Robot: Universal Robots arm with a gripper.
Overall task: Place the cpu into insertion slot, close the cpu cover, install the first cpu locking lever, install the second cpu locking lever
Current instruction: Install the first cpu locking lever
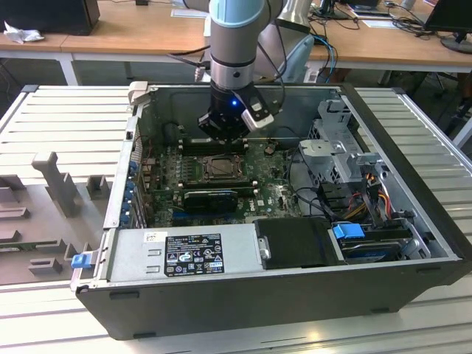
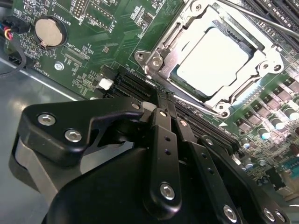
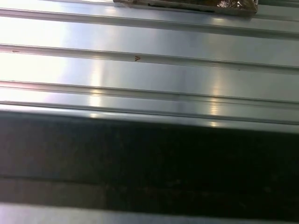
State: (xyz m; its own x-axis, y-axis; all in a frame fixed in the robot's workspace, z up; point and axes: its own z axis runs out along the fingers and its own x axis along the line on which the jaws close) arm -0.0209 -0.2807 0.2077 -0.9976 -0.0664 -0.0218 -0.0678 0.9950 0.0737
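Sitting in the insertion slot (image 2: 261,46), the cpu (image 2: 212,58) is framed by the cpu cover (image 2: 184,35), which appears lowered around it. The gripper (image 2: 164,95) is seen just beside the socket with fingers pressed together, holding nothing. A locking lever is judged best pushed slowly, with the tips kept clear of the chip.
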